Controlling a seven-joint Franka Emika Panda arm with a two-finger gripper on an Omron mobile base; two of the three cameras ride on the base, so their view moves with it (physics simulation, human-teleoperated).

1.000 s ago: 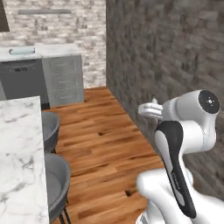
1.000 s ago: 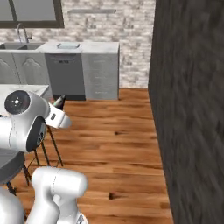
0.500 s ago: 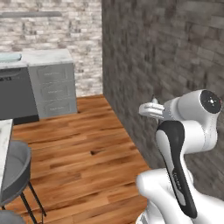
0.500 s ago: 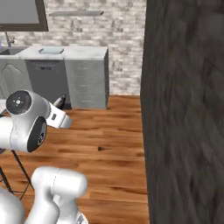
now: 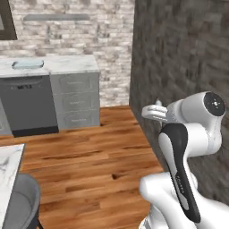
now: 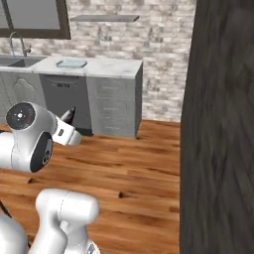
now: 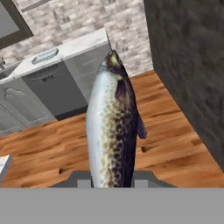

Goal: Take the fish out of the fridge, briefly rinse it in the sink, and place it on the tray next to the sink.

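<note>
So rn the gripper [image 7: 113,181] is pinched tight on the fish [image 7: 113,127], grabbing it at the low end so nearly the whole body sticks up and out past the fingers, spotted dark back on one side, pale belly on the other. In the right base view the fish [image 6: 68,115] is just a tiny dark sliver poking off the hand, carried out over the wood floor [image 6: 129,173], well apart from any counter.

Things that could go sideways imo:

- Grip is only on one end, so if the base turns or brakes hard the fish could pivot or slide out. It'd land on the floor, and idk how easy a re-grab would be for something that small.
- The dark stone wall [image 5: 179,67] is right beside the arm on one side. A wide swing could clip the hand or the fish on it.
- The sink [image 6: 20,62] w/ its faucet [image 6: 17,43] is far off at the back, and the tray [image 6: 71,63] sits on the counter [image 6: 106,67] beside it. Both are small targets from here, so stopping the base short or crooked prob means an awkward reach into the basin.
- Rinse comes first. Tray is closer along the counter edge, easy to get the order wrong.
</note>
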